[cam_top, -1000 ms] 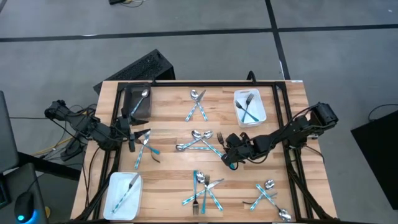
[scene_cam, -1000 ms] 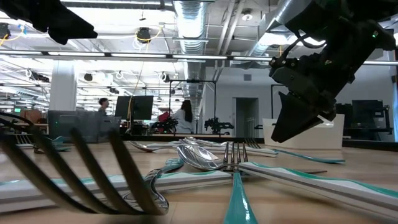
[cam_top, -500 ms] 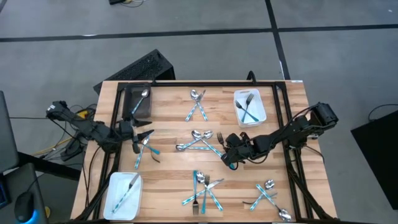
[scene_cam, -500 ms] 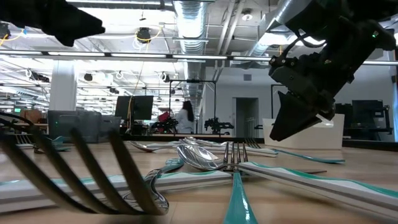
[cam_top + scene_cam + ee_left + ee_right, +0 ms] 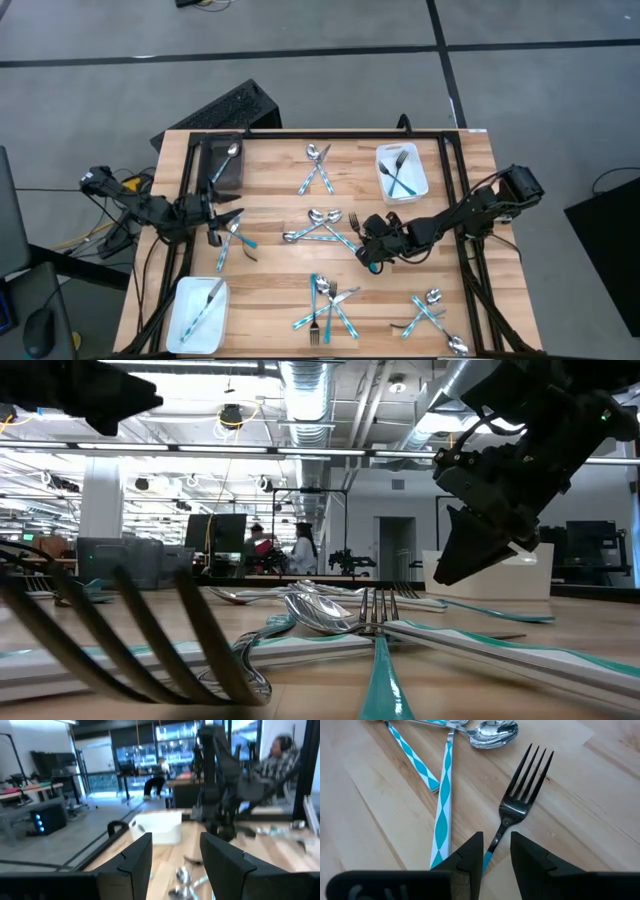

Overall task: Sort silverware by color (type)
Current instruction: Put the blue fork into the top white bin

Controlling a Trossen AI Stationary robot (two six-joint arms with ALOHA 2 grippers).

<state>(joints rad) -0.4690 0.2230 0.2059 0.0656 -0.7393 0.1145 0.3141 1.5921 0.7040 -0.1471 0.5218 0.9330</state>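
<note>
The right hand (image 5: pixel 496 851) is part open around the teal handle of a fork (image 5: pixel 519 794) near mid-worktop (image 5: pixel 270 290), tines pointing away from the hand toward two spoons (image 5: pixel 492 732) just beyond, its long axis seemingly in line with the hand. The left hand (image 5: pixel 228 222) hovers open over silverware at the left edge.

fork (image 5: pixel 520 785) handle: its lower end is hidden between the right tool's (image 5: pixel 496 851) fingers
near fork (image 5: pixel 140 640): blurred, cut off at the picture's left edge
people (image 5: pixel 280 548) beyond the counter: too small to tell apart
seated person (image 5: pixel 272 760): blurred
</note>
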